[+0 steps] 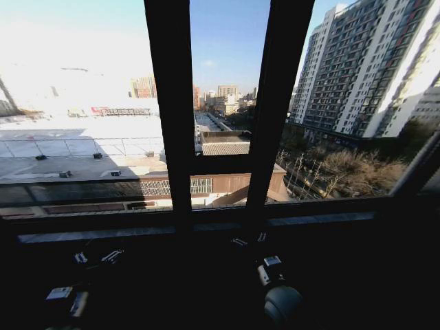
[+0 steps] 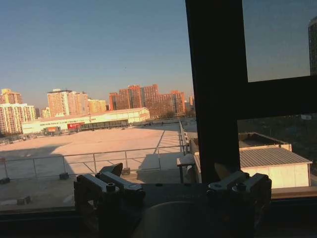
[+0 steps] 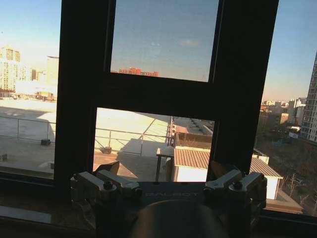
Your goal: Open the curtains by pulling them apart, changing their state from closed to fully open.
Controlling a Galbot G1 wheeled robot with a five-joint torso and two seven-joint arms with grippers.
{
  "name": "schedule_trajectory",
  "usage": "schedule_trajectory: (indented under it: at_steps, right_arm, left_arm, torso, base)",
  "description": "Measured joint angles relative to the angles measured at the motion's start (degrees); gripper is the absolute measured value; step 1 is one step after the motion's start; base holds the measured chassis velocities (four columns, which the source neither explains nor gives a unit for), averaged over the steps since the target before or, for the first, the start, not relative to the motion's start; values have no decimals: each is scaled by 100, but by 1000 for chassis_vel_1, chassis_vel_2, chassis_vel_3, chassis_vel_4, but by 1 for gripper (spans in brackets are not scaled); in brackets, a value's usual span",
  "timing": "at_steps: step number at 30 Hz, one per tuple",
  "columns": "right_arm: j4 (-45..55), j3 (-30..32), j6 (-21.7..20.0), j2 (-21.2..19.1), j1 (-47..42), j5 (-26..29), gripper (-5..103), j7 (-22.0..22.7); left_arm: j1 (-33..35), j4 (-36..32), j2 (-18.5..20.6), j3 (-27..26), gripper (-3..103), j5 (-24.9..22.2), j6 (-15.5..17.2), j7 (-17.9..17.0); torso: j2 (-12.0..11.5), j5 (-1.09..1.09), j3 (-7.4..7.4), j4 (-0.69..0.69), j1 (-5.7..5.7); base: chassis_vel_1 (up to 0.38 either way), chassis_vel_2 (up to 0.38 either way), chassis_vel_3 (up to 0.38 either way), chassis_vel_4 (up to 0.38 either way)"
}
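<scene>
The left gripper (image 1: pixel 95 257) hangs low in front of the sill (image 1: pixel 206 230), close to the window and touching nothing. In the left wrist view its fingers (image 2: pixel 106 187) are spread wide, with only air between them. Straight beyond the left gripper (image 2: pixel 168 173) is bare glass with a flat rooftop (image 2: pixel 99 144) outside. A dark frame bar (image 2: pixel 215 99) rises just past its one finger.

The right gripper (image 1: pixel 250 239) sits beside the left one, a little nearer the glass, also just short of the sill. Its fingers (image 3: pixel 106 186) are likewise spread and hold nothing. Ahead of the right gripper (image 3: pixel 163 171) stands the narrow middle pane, crossed by a crossbar (image 3: pixel 158 94). One upright bar (image 3: pixel 81 99) lies beyond each finger, the other upright (image 3: pixel 247 89) on the far side.

No fabric lies between, against or ahead of either gripper; the panes in front of both are uncovered. I cannot tell where the curtains hang. A tall tower (image 1: pixel 357 69) stands outside, off to the right gripper's outer side.
</scene>
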Motion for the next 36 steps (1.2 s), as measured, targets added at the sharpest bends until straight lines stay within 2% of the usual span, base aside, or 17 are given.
schedule_trajectory:
  at_steps: [13,27,36]
  right_arm:
    - [-1,-24,-5,43,-70,-116,100,38]
    - [55,-110,7,112,-146,-267,100,135]
    - [132,-103,58,180,-287,-393,100,175]
  left_arm:
    - [-9,125,85,-1,100,-29,-63,-1]
    - [57,177,229,-84,100,-259,-147,-8]
    - [187,182,214,-87,100,-271,-314,-10]
  torso:
    - [-1,-1,0,0,0]
    - [0,1,0,-1,0]
    - [0,-1,-1,-1,-2]
  base:
    - [-157,-439,152,450]
    - [16,-363,-20,370]
    - [24,-376,-34,371]
